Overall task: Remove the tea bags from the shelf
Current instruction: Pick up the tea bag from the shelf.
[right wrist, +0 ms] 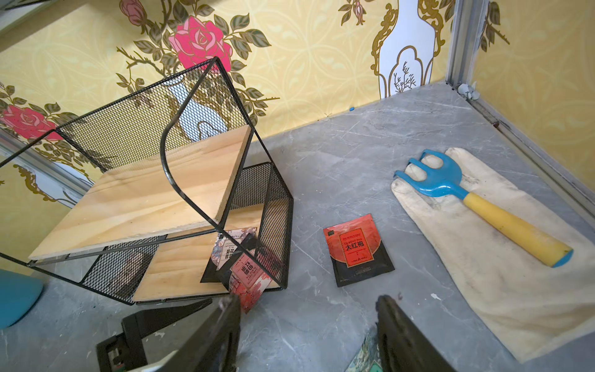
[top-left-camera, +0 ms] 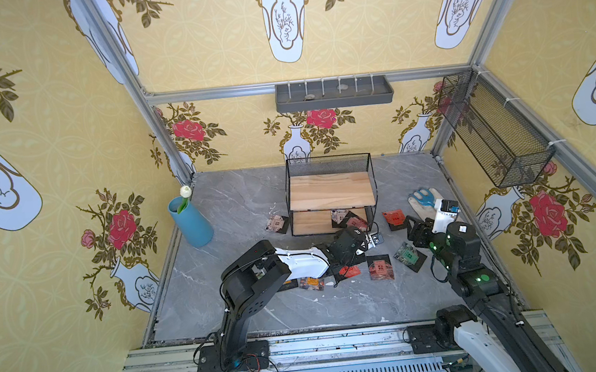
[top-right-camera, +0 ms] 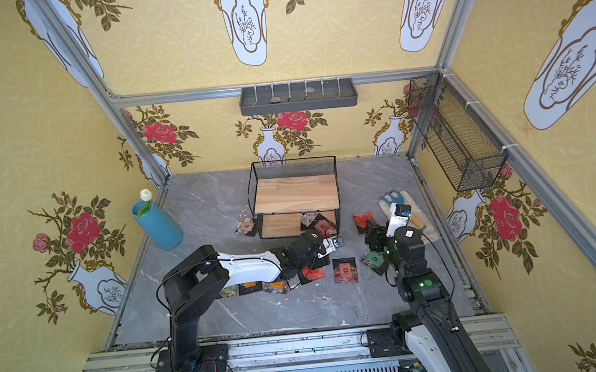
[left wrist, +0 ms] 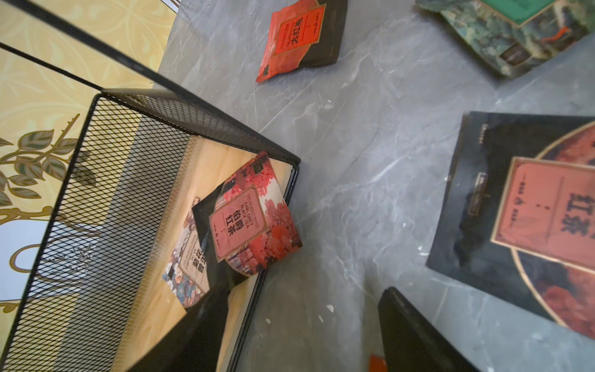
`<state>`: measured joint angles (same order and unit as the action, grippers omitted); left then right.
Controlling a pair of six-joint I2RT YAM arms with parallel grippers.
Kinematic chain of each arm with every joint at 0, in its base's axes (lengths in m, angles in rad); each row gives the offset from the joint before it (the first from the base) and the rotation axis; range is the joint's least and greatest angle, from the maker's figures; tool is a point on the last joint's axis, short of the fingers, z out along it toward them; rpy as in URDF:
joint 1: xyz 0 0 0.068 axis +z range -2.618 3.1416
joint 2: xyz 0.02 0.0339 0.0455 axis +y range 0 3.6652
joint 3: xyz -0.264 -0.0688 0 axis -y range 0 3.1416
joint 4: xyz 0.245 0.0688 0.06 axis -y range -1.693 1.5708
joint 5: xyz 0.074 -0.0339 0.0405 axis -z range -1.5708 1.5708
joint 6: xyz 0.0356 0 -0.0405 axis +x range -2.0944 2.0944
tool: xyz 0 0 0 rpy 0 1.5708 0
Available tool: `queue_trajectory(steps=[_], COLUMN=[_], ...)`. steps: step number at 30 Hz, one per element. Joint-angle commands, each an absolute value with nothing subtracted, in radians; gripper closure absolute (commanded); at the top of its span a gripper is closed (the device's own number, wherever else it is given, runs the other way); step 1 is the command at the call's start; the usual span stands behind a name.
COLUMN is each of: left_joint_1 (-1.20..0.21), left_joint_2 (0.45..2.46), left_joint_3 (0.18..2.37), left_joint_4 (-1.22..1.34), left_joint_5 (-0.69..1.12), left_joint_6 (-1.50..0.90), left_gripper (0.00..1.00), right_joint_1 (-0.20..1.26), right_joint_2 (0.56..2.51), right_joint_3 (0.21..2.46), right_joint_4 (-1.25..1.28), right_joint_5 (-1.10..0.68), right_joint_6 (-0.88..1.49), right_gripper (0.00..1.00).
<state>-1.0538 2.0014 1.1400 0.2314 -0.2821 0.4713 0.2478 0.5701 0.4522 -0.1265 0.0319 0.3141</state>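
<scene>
Two tea bags (left wrist: 248,222) lay overlapping on the lower board of the shelf (top-left-camera: 330,190) — the rest lay scattered on the tabletop (top-left-camera: 300,312). The left end effector (left wrist: 302,299) stood wide and the right end effector (right wrist: 307,301) part open, both empty, near the shelf front.

Marble tabletop (top-left-camera: 300,312) with shelf (top-left-camera: 330,191), tea bags (top-left-camera: 381,267)
</scene>
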Motion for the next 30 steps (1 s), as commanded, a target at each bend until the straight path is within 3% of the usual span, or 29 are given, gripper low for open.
queue_trajectory(steps=[1,21,30], left_joint_1=[-1.049,-1.007,-0.996], left_joint_2=[2.035,2.145,2.157], left_joint_3=[1.151,1.22,1.231], left_joint_4=[0.28,0.27,0.214], left_joint_5=[-0.299,-0.285,-0.253], left_joint_6=[0.484,0.502,0.484], left_gripper=[0.17,0.17,0.25], right_joint_1=[0.247,0.248,0.247], right_joint_2=[0.556,0.497,0.484], right_joint_3=[0.449,0.45,0.45], right_joint_4=[-0.1,-0.103,-0.107], right_joint_5=[0.042,0.063,0.08], right_joint_6=[0.32,0.329,0.332], right_gripper=[0.3,0.3,0.3])
